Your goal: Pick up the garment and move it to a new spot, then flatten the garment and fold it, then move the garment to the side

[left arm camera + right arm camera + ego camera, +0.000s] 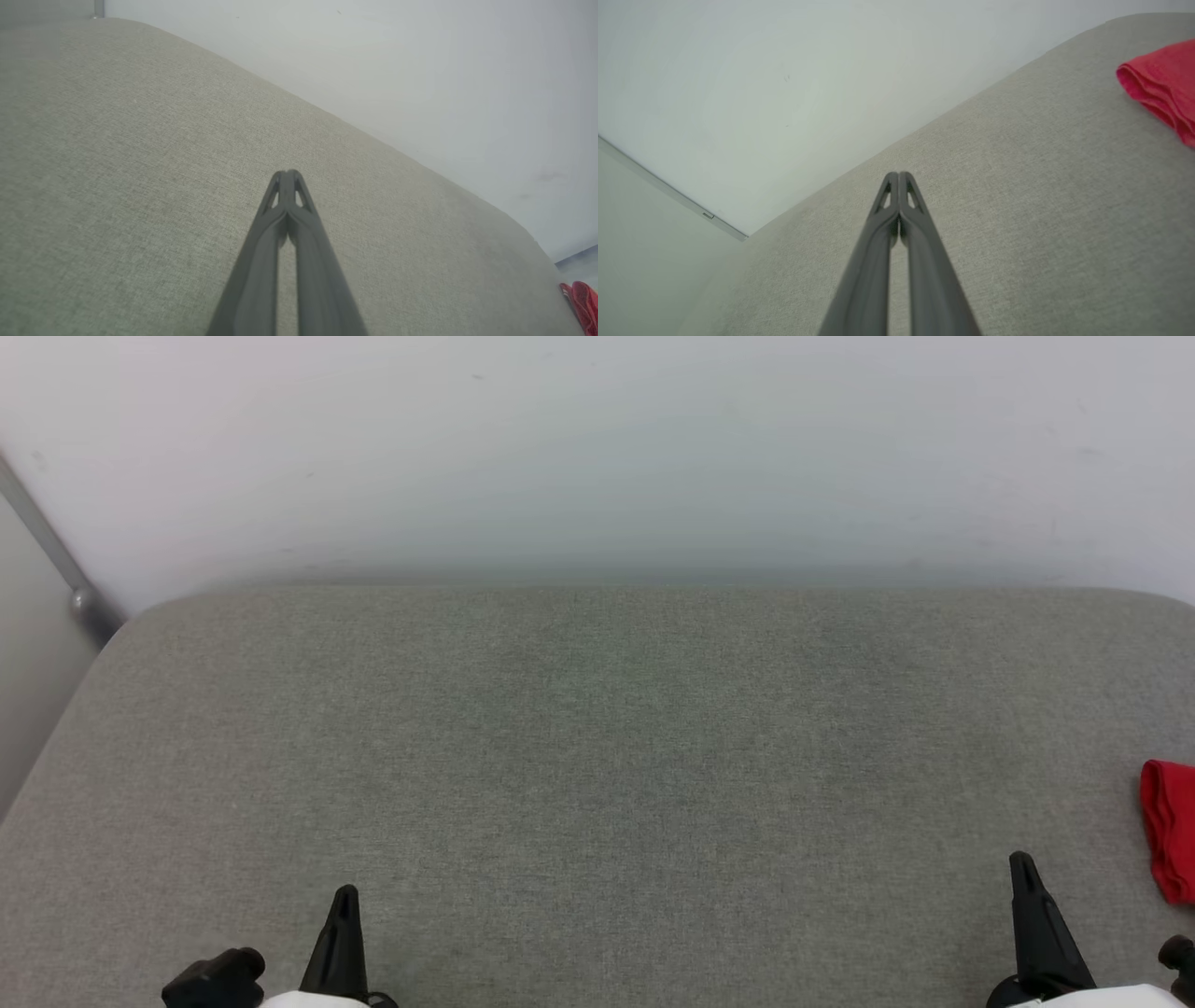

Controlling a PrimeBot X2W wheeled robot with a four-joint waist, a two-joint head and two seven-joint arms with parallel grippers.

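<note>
At the bottom edge of the head view, the left hand (344,900) rises at the lower left and the right hand (1023,864) at the lower right, each showing as a single dark point with a pale forearm below it. The left wrist view shows the left hand (289,174) closed, its two long fingers meeting at the tips with a thin slit lower down. In the right wrist view the right hand (899,174) is closed the same way, tip against tip. Both hands hover over a grey upholstered surface (597,756) with a fine weave and rounded far corners, which spreads across the lower two thirds of the head view. The garment (1169,831) lies on this surface at the right edge of the frame, a bunched red fold cut off by the border, up and to the right of the right hand and apart from it. It appears in the upper right of the right wrist view (1162,84) as layered red folds, and as a small red scrap in the lower right corner of the left wrist view (581,299). Beyond the far edge stands a plain white wall (597,448), with a grey metal bar (51,551) slanting down at the upper left.
</note>
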